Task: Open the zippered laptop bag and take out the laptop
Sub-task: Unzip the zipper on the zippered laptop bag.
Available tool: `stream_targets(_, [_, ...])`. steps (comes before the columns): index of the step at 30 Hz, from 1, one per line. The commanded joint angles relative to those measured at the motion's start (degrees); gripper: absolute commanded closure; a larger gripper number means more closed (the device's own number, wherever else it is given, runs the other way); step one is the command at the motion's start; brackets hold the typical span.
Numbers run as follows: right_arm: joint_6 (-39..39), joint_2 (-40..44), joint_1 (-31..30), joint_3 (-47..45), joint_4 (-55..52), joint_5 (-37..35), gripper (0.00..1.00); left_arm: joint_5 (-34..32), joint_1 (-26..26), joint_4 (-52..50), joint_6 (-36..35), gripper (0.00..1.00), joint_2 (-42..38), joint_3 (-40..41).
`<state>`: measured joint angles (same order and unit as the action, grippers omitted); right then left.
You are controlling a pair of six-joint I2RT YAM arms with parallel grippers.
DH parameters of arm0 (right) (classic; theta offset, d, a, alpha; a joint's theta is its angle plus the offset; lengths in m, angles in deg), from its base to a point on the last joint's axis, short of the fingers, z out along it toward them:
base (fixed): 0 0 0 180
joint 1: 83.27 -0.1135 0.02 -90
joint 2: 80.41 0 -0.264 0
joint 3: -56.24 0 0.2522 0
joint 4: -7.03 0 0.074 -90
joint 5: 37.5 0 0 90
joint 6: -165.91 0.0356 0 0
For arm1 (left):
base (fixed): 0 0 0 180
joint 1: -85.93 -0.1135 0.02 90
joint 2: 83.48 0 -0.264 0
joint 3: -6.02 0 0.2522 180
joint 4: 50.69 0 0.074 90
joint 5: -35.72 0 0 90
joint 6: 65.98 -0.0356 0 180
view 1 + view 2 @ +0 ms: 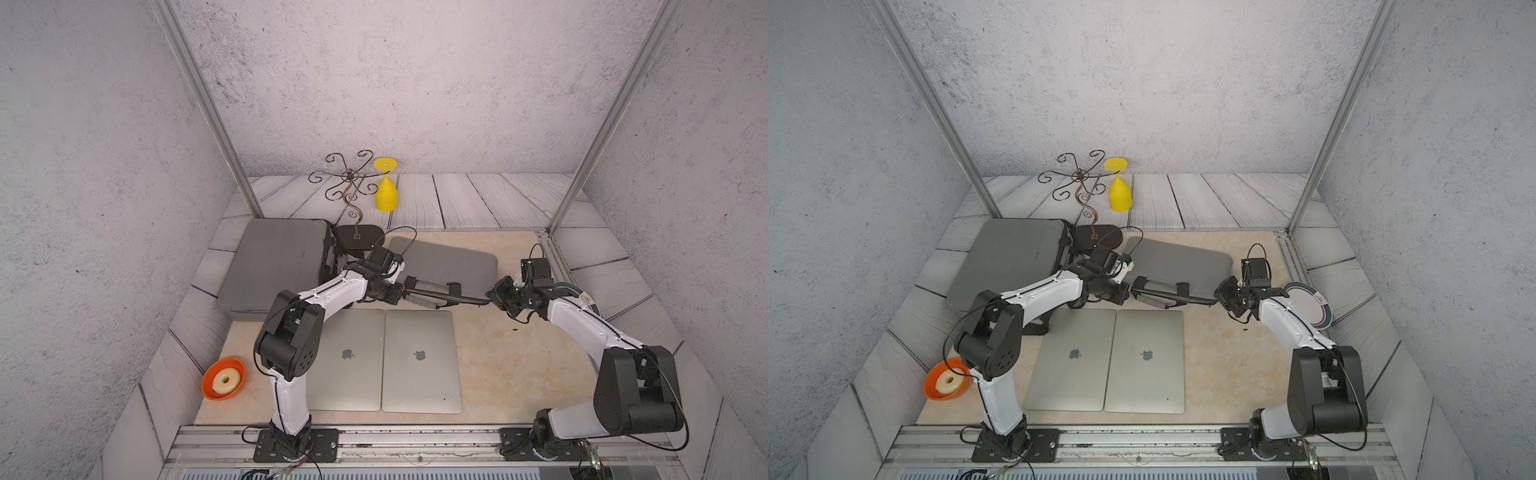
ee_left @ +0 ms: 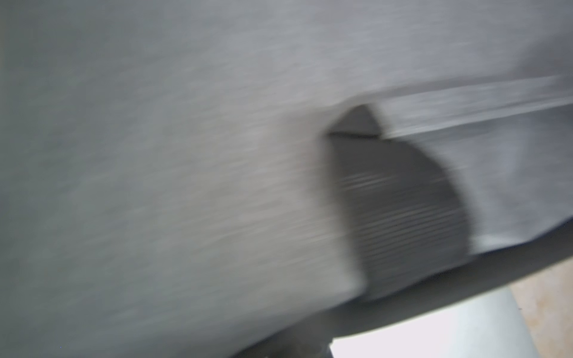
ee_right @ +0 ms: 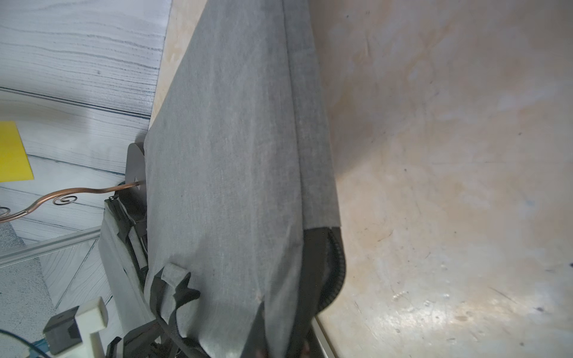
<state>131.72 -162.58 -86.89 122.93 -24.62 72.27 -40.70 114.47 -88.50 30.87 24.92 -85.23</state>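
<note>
Two grippers are clamped on the near edge of the laptop bag (image 1: pixel 449 259), which is set at the middle of the table (image 1: pixel 519 365). The left gripper (image 1: pixel 405 287) is closed at the handle end and the right gripper (image 1: pixel 492 296) is closed on the black trim. Gray woven cloth is seen, with a black zipper (image 3: pixel 339 266) curved round one corner. The near edge is raised and stretched. Silver laptops (image 1: pixel 419 359) are laid closed just in front, and a second bag (image 1: pixel 274 262) lies farther back on the left.

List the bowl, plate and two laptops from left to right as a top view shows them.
Bowl → laptop → second laptop → plate.
</note>
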Motion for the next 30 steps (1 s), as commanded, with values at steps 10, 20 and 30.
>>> stream_targets(10, [-13.54,-3.85,3.66,4.96,-3.29,3.77,1.0,-10.99,-8.08,-6.98,-1.72,1.0,3.22,-4.16])
stream_targets(20, [-17.06,-7.38,3.51,4.46,-1.49,10.83,1.0,-6.31,-8.11,-6.75,-7.39,0.87,6.33,-9.25])
stream_targets(30, [-18.95,-8.65,3.38,5.44,-2.18,11.91,1.0,1.07,-7.64,-5.59,-15.92,0.52,-1.81,-4.95])
